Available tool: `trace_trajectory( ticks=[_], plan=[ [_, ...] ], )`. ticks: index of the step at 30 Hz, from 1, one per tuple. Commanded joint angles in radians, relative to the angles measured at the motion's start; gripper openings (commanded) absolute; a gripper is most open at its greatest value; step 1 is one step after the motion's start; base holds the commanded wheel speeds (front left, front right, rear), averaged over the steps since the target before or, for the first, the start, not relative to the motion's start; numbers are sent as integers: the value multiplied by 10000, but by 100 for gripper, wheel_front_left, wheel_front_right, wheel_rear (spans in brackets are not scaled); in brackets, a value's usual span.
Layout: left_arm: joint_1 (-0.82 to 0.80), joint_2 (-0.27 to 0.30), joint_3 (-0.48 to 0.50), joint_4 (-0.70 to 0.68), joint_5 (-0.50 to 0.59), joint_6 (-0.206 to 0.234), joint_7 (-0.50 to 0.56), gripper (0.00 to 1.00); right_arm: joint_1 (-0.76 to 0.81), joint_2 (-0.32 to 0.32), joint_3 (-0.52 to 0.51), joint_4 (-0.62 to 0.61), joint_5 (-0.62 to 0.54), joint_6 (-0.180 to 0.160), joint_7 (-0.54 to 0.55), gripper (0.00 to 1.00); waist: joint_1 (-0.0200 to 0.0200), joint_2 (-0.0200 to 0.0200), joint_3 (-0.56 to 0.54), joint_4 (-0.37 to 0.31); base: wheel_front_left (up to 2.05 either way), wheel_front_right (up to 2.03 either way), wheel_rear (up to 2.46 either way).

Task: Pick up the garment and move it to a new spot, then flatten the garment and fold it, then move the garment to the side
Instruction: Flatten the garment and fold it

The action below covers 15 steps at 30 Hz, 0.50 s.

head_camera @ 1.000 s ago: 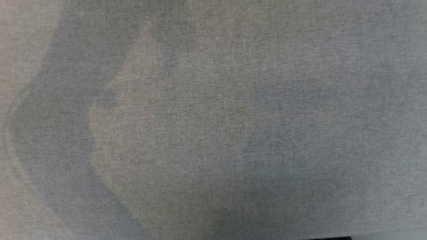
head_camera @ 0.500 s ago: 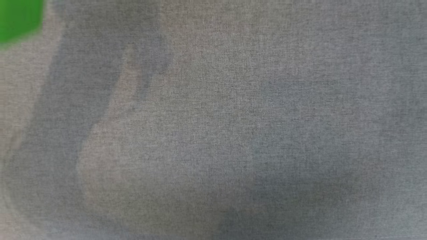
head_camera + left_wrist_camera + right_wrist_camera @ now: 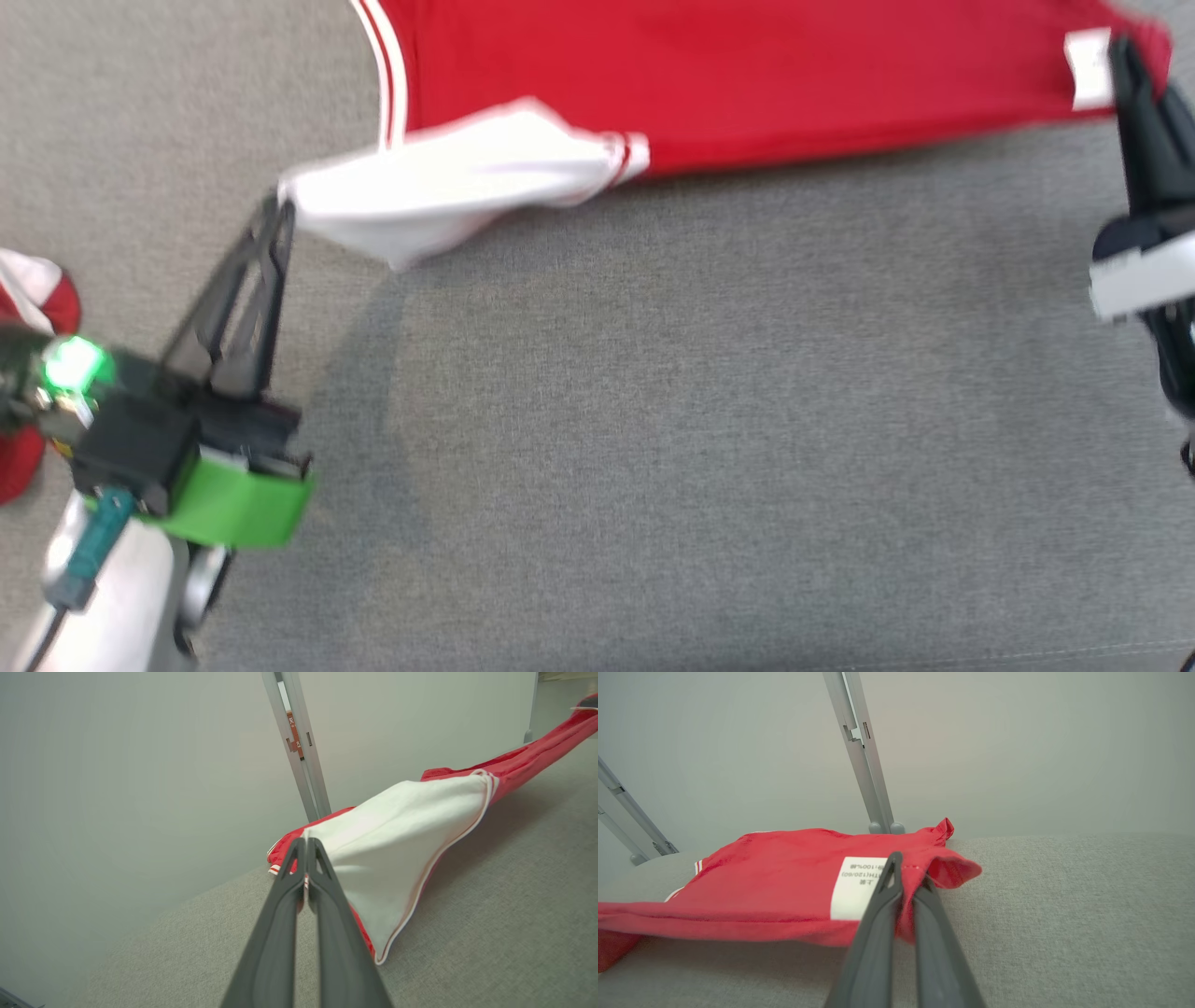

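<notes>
Head view: the red jersey garment with white trim point(image 3: 747, 84) spans the far grey cloth table point(image 3: 653, 420) left to right. Left wrist view: left gripper point(image 3: 306, 842) pinches its white sleeve point(image 3: 397, 849). Right wrist view: right gripper point(image 3: 908, 871) pinches the opposite hem point(image 3: 959, 868).

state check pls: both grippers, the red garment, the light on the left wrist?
left gripper: shut on the garment's white part.
right gripper: shut on the garment's red edge, beside the label.
garment: stretched between both grippers, near edge lifted off the grey surface.
wrist light: lit green.
</notes>
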Motion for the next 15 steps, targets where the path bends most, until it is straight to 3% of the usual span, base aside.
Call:
trace_trajectory(
  ticks=[1, 7, 15],
  plan=[
    [623, -123, 156, 135, -69, -161, 5, 0, 586, -13, -176, -187, 52, -10, -23, 0, 1, 0, -1460, -302, 0, 0, 0],
    [2439, -710, 446, 351, -71, -606, 4, 0, 2586, 79, -794, -617, -121, -11, -23, 0, 1, 0, -2163, -360, 0, 0, 0],
    [4101, -1255, 445, 283, 323, -858, 4, 0, 4580, 337, -1395, -911, -378, -11, -24, 0, 1, 0, -2721, -459, 0, 0, 0]
  ],
)
